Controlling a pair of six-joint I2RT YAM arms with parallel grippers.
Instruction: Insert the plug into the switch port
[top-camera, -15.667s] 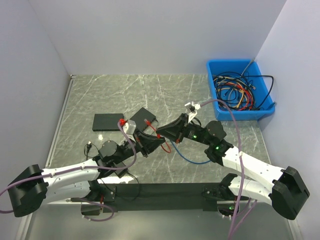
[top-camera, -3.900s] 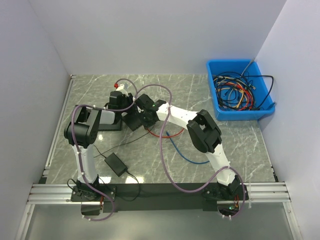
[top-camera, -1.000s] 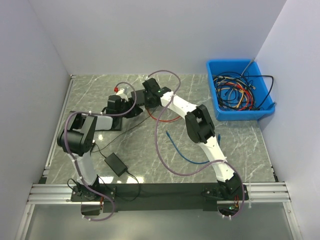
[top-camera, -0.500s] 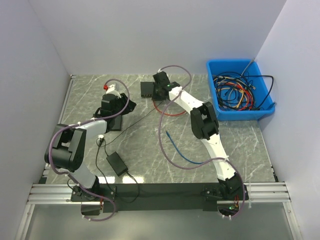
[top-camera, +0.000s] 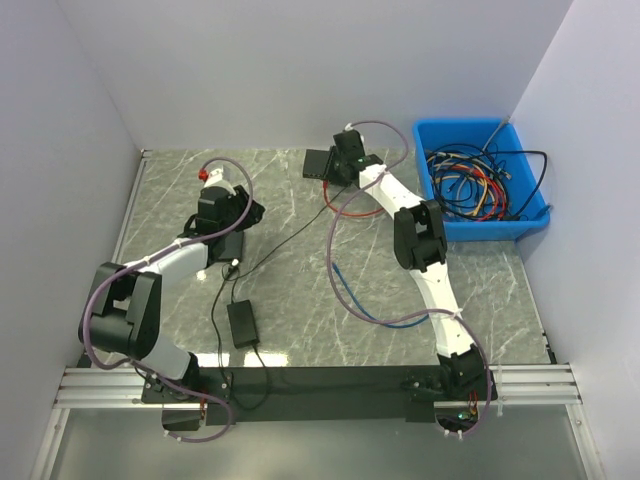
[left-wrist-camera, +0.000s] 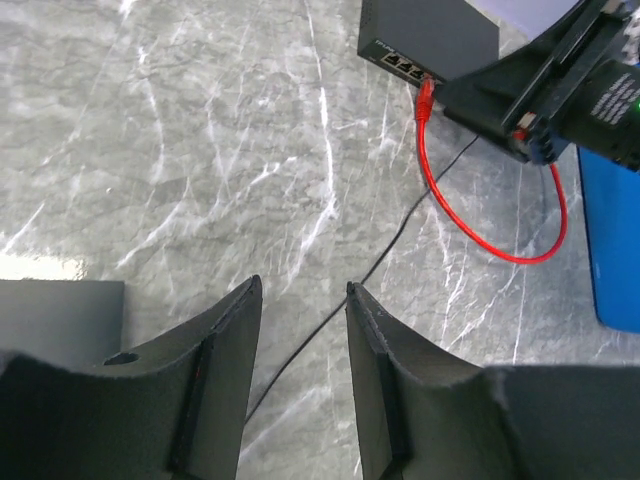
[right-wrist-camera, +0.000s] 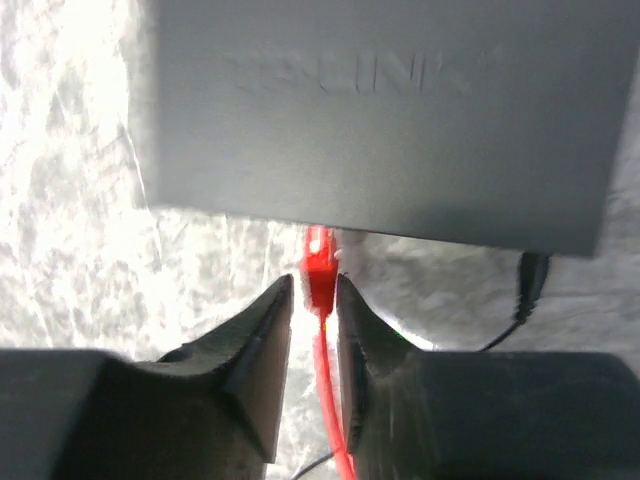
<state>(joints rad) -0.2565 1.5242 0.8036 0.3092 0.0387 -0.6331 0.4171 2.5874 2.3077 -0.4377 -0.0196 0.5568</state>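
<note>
Only partly visible — red plug (right-wrist-camera: 320, 268) at switch (right-wrist-camera: 380, 110) edge, within right tool (right-wrist-camera: 313, 285).

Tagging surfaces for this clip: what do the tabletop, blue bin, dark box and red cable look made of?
Grey-green veined tabletop: stone or marble-look laminate, polished, judging by glare patches.
Blue rectangular bin: moulded plastic, with smooth uniform walls.
Dark grey switch box: matte painted metal or plastic, unclear which.
Red patch cable: flexible rubbery jacket, since it loops freely.
</note>
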